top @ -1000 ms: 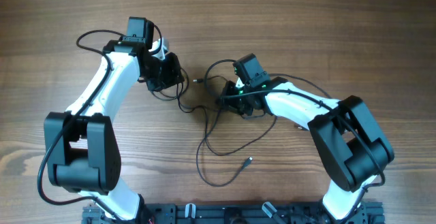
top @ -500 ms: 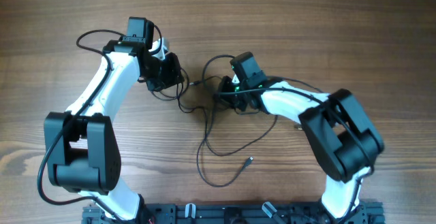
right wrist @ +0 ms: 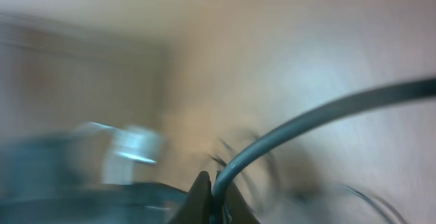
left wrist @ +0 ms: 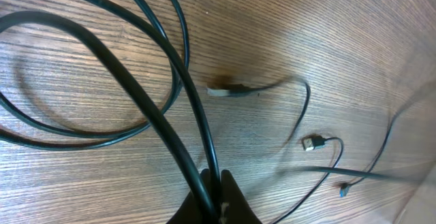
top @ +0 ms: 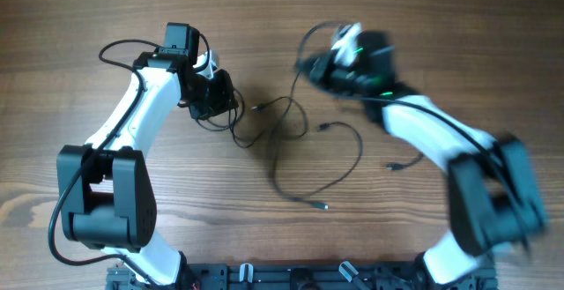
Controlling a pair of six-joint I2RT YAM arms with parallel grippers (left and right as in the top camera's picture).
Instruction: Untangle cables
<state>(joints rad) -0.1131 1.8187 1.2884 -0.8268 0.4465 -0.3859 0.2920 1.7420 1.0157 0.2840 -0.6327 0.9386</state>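
Black cords (left wrist: 157, 125) sprawl in loose crossing loops across the middle of a wood-grain table (top: 493, 26), strung between two robot arms during an untangling job. The left fingers (left wrist: 237, 207) are pressed together on two strands that run out from their tips over the wood, and the overhead view places them at the left edge of the snarl. The right fingers (right wrist: 197, 203) are likewise closed, pinching a single strand (right wrist: 320, 112) that leads off to the side in the wrist view; that arm shows heavily blurred at the upper right of the table. The crossed section (top: 269, 131) lies between the two grips, closer to the left arm, with its long run stretching roughly back to front, so any parting pull looks set to follow that line. Several plug ends lie free: one just beside the left grip (top: 257, 107), one near the centre (top: 323, 128), one toward the front edge (top: 322, 206) and one out to the right (top: 389, 165). How many crossings remain cannot be told from these views. No bin or tray is in sight.
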